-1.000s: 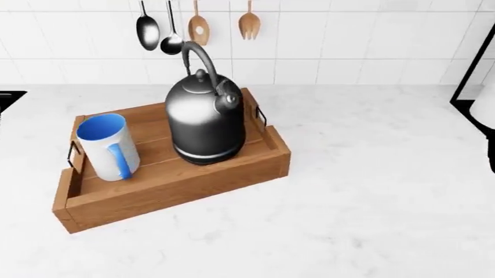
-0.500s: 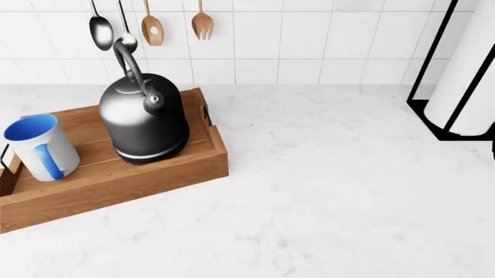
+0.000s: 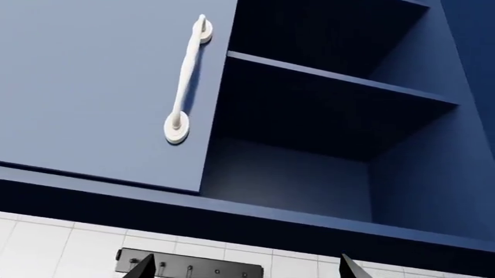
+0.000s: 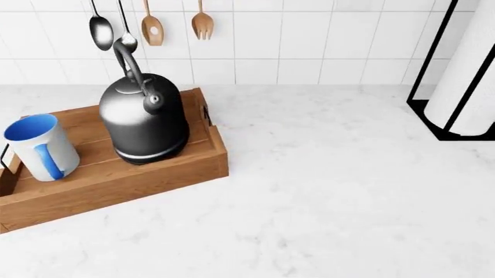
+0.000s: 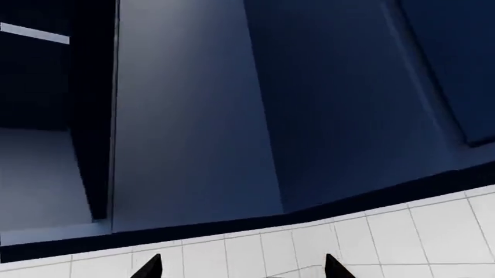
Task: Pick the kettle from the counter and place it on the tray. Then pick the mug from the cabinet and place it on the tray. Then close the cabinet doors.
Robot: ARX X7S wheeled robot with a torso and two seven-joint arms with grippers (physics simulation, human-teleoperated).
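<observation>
Closing the dark blue wall cabinet (image 3: 325,110), kettle and mug already sitting in the tray.

Resting upright in the rectangular brown wooden tray (image 4: 116,185) on the white marble-look counter (image 4: 348,191): dark grey shiny metal kettle (image 4: 143,119), white mug with blue inside and handle (image 4: 43,147) beside it, apart. Aiming upward with both arms; left gripper (image 3: 241,267) and right gripper (image 5: 241,267) each showing two dark fingertips spread wide, holding nothing. Judging the door step pending: one blue door with a cream bar handle (image 3: 185,81) looking shut, shelves beside it standing exposed, a blue panel (image 5: 185,110) swung edge-on. Best pressing the panel's outer face, sweeping steadily. Hanging utensils (image 4: 124,26) and paper-towel roll (image 4: 464,75) staying clear below; nothing blocking visibly.
</observation>
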